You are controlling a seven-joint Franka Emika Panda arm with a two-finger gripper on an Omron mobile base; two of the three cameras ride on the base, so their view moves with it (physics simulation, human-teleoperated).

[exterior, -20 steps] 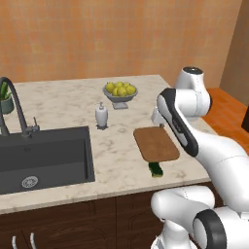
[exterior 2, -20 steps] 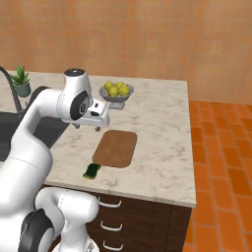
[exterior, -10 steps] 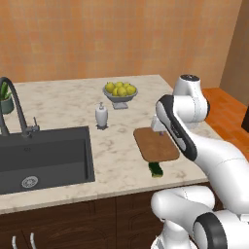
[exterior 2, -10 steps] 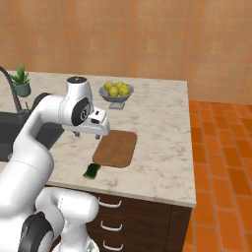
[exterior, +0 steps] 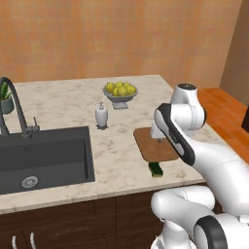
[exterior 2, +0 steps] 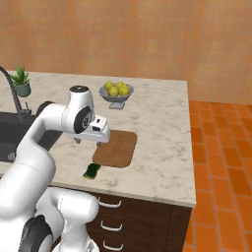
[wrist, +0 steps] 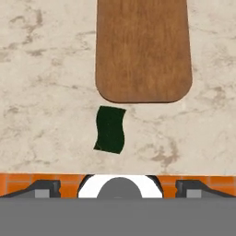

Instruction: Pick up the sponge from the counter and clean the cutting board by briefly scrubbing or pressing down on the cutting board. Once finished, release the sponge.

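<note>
Sponge [wrist: 110, 129] near counter [wrist: 41, 115] edge, beside board [wrist: 143, 46]; sloppy descent could knock it off. Jaws spread.

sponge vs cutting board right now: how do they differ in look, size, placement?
Colour: the sponge is dark green; the cutting board is brown wood.
Size: the sponge is far smaller than the cutting board.
Shape: the sponge has wavy edges; the cutting board is a rectangle with rounded corners.
Placement: the sponge sits closer to the counter front edge than the cutting board.
Shared: both lie flat on the counter, apart.
</note>
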